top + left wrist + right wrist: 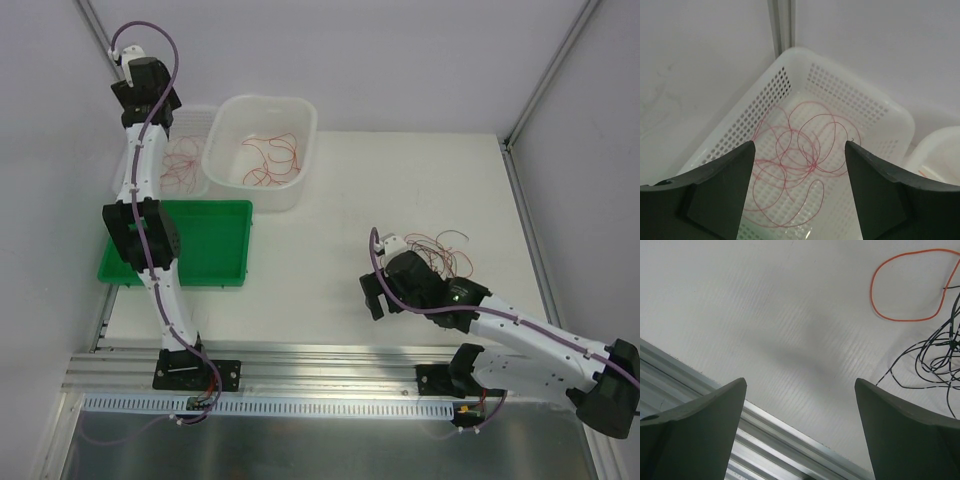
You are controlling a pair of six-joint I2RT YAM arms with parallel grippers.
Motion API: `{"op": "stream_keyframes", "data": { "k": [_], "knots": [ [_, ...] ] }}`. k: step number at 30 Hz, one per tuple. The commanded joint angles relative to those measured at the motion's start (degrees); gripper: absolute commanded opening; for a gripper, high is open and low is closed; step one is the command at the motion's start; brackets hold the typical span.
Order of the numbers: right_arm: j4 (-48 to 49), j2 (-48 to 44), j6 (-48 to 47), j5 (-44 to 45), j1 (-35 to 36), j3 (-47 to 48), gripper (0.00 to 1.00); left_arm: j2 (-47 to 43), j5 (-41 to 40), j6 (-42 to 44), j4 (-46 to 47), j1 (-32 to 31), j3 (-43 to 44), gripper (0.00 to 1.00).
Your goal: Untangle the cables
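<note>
Thin red cables (800, 150) lie in loose loops on the floor of a white perforated basket (840, 90). My left gripper (799, 145) hangs above them, open, with nothing between its fingers. In the top view the left gripper (150, 100) is over the basket's left side (195, 115). A tangle of black, red and orange cables (445, 250) lies on the table at the right. My right gripper (378, 295) stands open just left of it, near the table's front edge. The right wrist view shows an orange loop (905, 285) and black cables (940, 355) beyond the right finger.
A white tub (225, 150) beside the basket holds orange-red cables (270, 155). A green tray (215, 245) sits in front of the basket, partly under the left arm. An aluminium rail (320, 360) runs along the table's near edge.
</note>
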Motion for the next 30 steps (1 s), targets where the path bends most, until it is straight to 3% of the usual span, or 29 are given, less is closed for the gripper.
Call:
{"op": "stream_keyframes", "data": {
  "k": [1,6,15,19,23,30],
  "knots": [
    [-0.4,-1.5,-0.5,2.6,-0.2,2.9,0.95,-7.3,-0.9,-1.6,2.8,0.5,-4.5,0.74],
    [-4.6,-3.3,-0.3,8.7,-1.5,3.9,0.95,-19.9,6.0,-4.6,2.7,0.0,-18.6,0.98],
    [-8.6,-2.5,2.7,6.0,-17.3,4.6,0.90,-42.2,29.2,-9.2,-1.1,-7.8,-45.5,0.99],
    [-6.5,-1.0,2.6,0.2,-27.8,4.0,0.85,-49.2,34.8,-7.0,-2.0,-20.2,-55.0,0.99],
    [-2.5,2.4,3.8,-6.8,-35.0,2.7,0.78,-51.9,40.2,-5.4,-3.9,-27.5,-63.1,0.99],
    [5.5,11.7,7.5,-8.1,-38.0,1.0,0.72,-50.7,42.0,-4.5,-5.5,-33.5,-68.5,0.99]
  ]
}}
